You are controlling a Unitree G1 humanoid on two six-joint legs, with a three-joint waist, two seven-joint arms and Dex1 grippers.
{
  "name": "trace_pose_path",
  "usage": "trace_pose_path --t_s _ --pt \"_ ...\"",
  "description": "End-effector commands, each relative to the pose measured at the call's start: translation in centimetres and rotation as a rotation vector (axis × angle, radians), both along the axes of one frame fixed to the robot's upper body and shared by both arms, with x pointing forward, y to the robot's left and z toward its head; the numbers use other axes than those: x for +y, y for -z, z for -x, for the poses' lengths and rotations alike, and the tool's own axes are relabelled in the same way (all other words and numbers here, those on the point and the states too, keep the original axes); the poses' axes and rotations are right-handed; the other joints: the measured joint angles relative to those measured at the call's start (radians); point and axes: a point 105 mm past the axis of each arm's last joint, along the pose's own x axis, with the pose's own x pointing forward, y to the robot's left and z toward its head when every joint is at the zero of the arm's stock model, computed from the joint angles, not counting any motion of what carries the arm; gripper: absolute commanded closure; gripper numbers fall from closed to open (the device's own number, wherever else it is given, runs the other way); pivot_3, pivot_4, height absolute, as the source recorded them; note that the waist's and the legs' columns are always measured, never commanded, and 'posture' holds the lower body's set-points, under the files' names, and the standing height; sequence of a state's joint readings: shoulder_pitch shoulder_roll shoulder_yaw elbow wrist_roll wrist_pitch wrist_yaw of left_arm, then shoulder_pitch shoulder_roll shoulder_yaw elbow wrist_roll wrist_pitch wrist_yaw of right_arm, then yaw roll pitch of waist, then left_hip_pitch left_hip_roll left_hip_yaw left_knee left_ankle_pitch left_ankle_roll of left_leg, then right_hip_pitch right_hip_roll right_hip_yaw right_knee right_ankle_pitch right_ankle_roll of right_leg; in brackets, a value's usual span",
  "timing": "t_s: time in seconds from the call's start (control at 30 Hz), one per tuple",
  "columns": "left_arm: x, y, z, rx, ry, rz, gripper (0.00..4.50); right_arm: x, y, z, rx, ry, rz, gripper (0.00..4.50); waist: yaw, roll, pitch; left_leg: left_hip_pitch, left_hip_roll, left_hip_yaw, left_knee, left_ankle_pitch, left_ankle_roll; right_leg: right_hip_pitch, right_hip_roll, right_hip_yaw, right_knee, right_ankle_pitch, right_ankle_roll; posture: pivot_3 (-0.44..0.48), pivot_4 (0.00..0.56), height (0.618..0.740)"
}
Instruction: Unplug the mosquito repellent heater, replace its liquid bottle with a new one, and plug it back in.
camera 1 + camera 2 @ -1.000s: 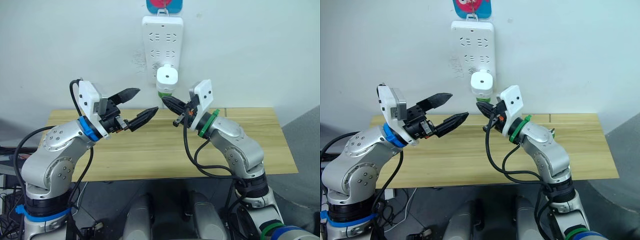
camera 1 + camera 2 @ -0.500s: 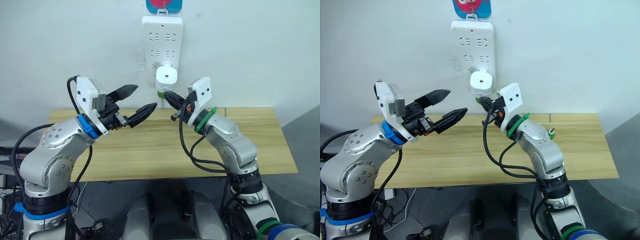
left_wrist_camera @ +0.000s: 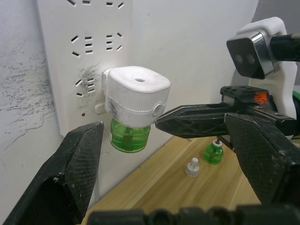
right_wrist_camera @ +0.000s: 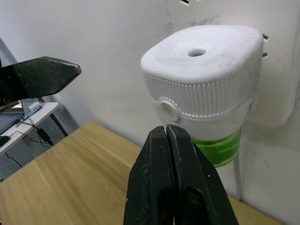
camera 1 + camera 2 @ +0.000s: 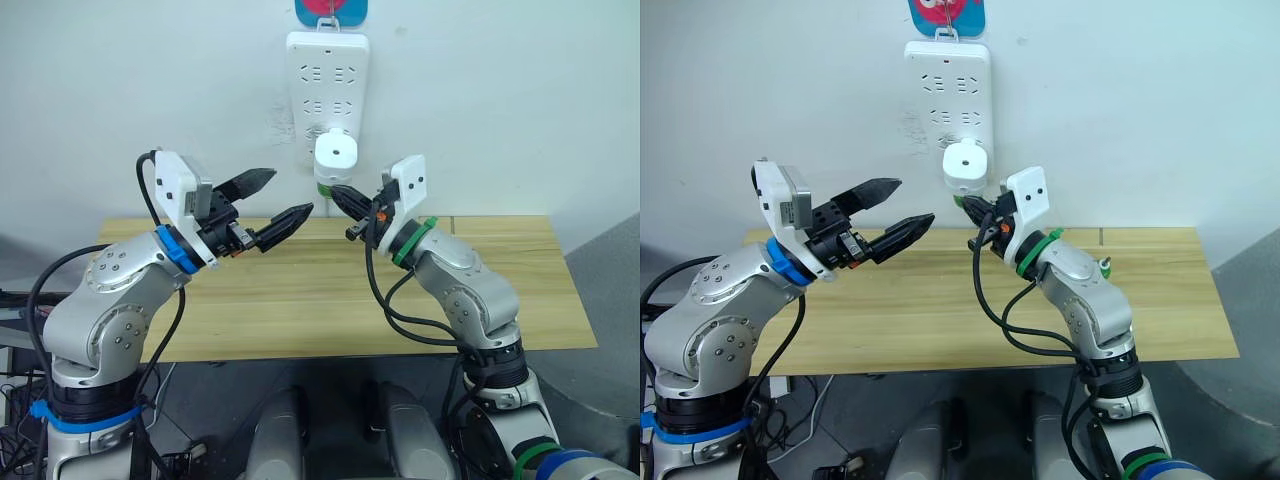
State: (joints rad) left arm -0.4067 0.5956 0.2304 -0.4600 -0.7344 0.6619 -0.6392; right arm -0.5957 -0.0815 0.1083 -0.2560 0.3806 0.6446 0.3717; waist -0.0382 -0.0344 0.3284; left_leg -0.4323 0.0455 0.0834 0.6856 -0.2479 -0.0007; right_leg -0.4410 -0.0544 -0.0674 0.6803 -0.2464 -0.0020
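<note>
The white mosquito repellent heater (image 5: 335, 154) is plugged into the lower part of the white power strip (image 5: 327, 80) on the wall. A green liquid bottle (image 5: 326, 186) hangs under it. My right gripper (image 5: 336, 193) is shut with nothing in it. Its tip sits just below the heater (image 4: 201, 70), in front of the green bottle (image 4: 218, 147); I cannot tell whether they touch. My left gripper (image 5: 290, 193) is open, to the left of the heater and apart from it. A second small green bottle (image 3: 213, 153) stands on the table.
The wooden table (image 5: 300, 300) runs along the wall under the power strip. A small white cap (image 3: 192, 166) stands next to the green bottle on the table. A red and blue hook (image 5: 330, 8) holds the strip's top.
Over the last second my right gripper barely moved and stayed shut near the bottle under the heater. My left gripper stayed open.
</note>
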Motion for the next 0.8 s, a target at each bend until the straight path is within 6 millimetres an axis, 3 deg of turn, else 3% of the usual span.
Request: trace_pose_path --t_s 0.03,0.57,0.8 --pt "-0.1 -1.0 0.4 -0.058 0.011 -0.010 0.00 0.1 -1.4 0.9 -0.049 -0.024 -0.042 4.46 0.000 0.000 0.000 0.000 0.000 0.000 0.000 0.000 0.000 0.000 0.000 0.000 0.000 0.000 0.000 -0.114 0.301 0.740" --pt "-0.3 -1.1 0.3 -0.063 0.016 -0.009 0.00 -0.6 -2.3 0.4 -0.051 0.009 -0.102 4.46 0.000 0.000 0.000 0.000 0.000 0.000 0.000 0.000 0.000 0.000 0.000 0.000 0.000 0.000 0.000 -0.115 0.302 0.740" --pt "-0.4 -1.2 0.2 -0.064 0.021 -0.009 0.00 -1.5 -2.6 -0.8 -0.044 0.108 -0.133 4.46 0.000 0.000 0.000 0.000 0.000 0.000 0.000 0.001 -0.001 0.000 0.000 0.000 0.000 0.000 0.000 -0.115 0.302 0.740"
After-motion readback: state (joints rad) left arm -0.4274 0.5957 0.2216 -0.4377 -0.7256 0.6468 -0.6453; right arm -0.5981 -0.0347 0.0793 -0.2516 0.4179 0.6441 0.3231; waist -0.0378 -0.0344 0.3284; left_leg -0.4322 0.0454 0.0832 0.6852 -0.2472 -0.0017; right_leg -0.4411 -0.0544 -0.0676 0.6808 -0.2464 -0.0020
